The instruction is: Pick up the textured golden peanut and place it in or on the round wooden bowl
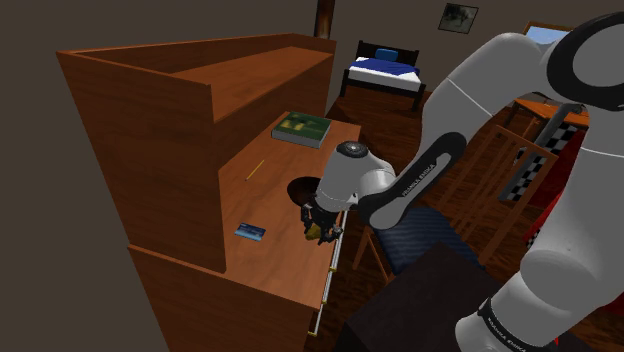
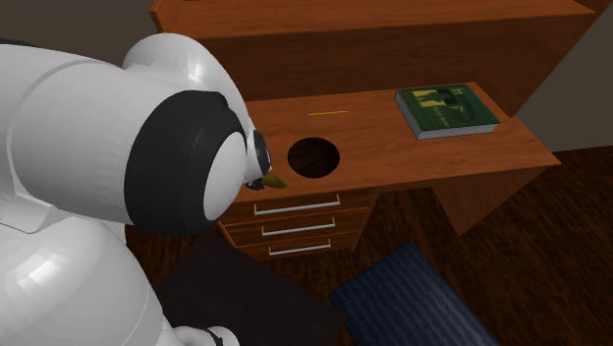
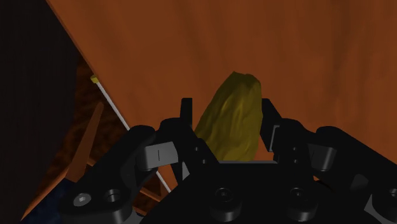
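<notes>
Two black gripper fingers (image 3: 187,118) clamped the bumpy golden peanut (image 3: 232,121), seemingly light and rigid, across its middle above the front edge of the wooden desk (image 1: 280,190).

The place reads as a furnished room in a home, a bedroom or study. A reddish-brown wooden table (image 1: 285,215) with a raised back shelf and three drawers with pale metal handles (image 2: 296,226) is set on a dark wooden floor (image 2: 530,246). A green hardcover book (image 2: 447,108) is laid near one corner of the table. A dark-framed bed with a blue cover (image 1: 383,70) is seen beyond it. A framed picture (image 1: 458,15) is hung on the wall. A wooden chair with a dark blue cushion (image 1: 430,240) is placed by the table's front edge.
</notes>
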You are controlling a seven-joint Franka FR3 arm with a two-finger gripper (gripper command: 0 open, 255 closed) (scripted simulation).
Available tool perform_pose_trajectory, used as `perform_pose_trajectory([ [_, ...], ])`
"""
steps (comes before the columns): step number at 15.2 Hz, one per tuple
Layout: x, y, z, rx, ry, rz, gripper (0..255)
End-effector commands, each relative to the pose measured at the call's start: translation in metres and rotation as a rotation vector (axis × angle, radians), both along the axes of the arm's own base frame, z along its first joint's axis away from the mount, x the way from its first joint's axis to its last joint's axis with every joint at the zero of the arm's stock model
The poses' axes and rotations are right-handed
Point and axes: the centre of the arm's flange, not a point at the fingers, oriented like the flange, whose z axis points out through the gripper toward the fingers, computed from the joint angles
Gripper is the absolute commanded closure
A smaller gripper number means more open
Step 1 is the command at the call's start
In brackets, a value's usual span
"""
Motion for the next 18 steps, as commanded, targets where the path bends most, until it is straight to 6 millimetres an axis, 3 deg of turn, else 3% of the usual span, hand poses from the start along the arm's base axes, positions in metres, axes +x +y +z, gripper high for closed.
perform_pose_trajectory([
  [1, 0.000, -0.001, 0.008, 0.000, 0.000, 0.000, 255],
  [18, 0.000, -0.001, 0.098, 0.000, 0.000, 0.000, 255],
])
